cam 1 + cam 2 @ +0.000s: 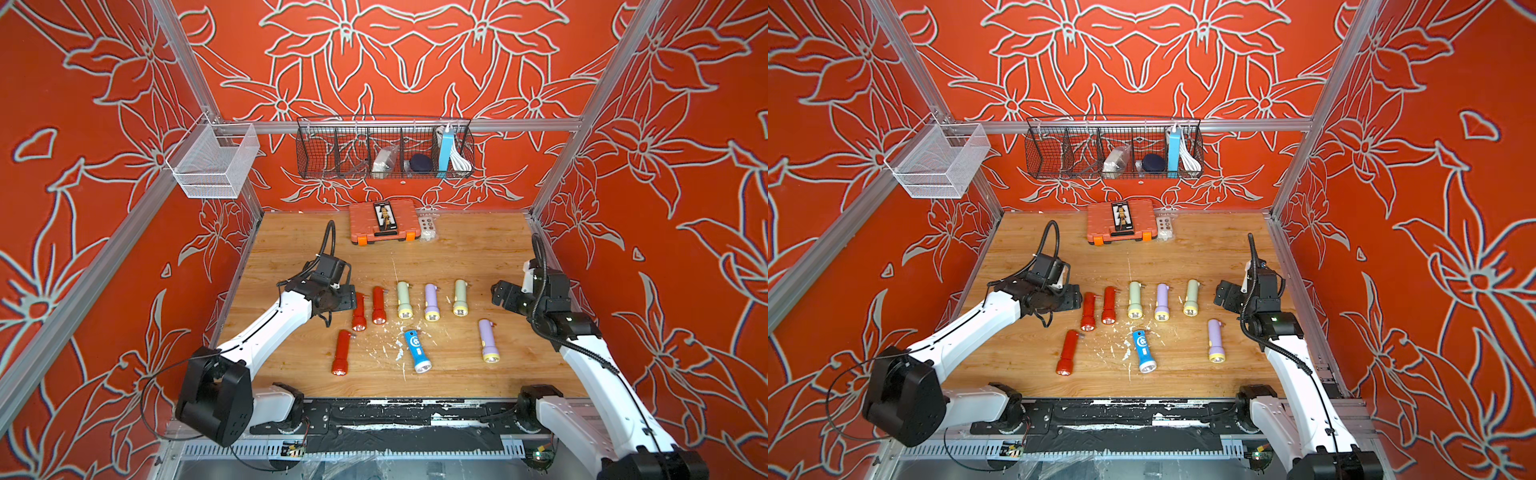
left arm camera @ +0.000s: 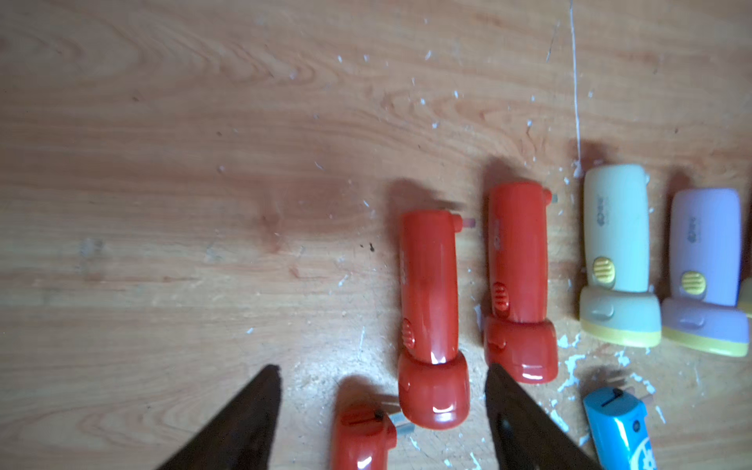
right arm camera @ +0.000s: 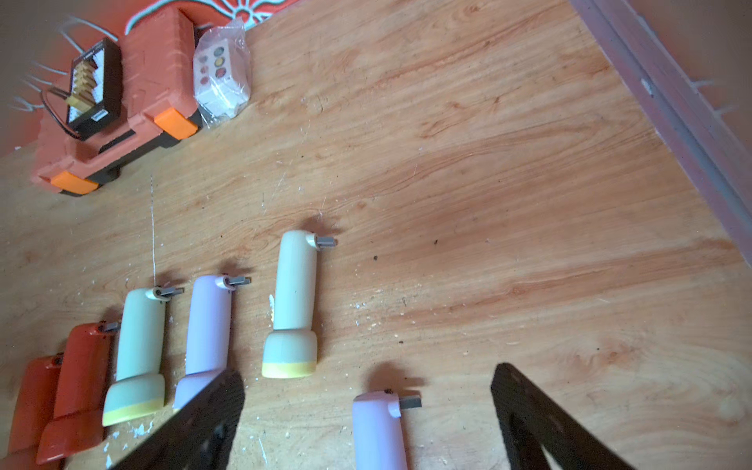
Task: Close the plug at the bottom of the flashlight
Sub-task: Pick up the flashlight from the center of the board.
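Across the scuffed, paint-flecked wooden table [image 1: 457, 249], inside red floral walls [image 1: 104, 124], the left gripper [image 2: 382, 367] stands at nine o'clock, jaws spread, clear of the red flashlight [image 2: 429, 285] just beside it; its plug [image 2: 460, 220] sticks out sideways. An orange case [image 1: 361, 220] sits at twelve o'clock. Right gripper [image 3: 369, 370], three o'clock: jaws spread wide.

Red flashlight [image 1: 359, 316], lying flat, lens end toward the robot, plug [image 2: 462, 221] sticking out sideways at tail
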`<state>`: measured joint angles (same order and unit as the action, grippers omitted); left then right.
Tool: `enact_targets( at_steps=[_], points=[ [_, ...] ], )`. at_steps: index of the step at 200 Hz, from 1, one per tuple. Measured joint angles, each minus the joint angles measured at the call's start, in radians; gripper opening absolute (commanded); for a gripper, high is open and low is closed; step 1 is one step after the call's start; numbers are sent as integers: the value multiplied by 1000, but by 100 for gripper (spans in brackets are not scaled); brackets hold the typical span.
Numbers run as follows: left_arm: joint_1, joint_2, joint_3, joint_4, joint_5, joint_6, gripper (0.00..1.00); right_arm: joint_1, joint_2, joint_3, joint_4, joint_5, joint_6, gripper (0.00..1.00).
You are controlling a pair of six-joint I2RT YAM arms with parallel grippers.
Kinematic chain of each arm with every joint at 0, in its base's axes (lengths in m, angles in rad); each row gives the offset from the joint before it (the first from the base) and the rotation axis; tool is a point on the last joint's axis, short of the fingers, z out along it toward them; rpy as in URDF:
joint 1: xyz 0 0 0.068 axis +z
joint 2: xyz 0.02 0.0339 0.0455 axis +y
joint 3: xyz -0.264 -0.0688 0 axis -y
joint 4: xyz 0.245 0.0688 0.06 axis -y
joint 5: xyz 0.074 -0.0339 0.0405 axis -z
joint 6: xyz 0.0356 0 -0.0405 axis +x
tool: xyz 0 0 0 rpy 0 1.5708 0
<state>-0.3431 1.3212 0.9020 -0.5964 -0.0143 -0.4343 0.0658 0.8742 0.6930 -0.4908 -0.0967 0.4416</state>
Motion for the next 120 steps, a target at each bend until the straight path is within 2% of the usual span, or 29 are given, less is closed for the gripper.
enact_targets(
  at_steps=[58,120],
  points=[
    [-103,168,69,-19,4,-27,74,0,18,0,-3,-58,-12,98],
    [-109,317,141,-20,-56,-46,70,0,16,0,-3,-85,-12,98]
  ],
)
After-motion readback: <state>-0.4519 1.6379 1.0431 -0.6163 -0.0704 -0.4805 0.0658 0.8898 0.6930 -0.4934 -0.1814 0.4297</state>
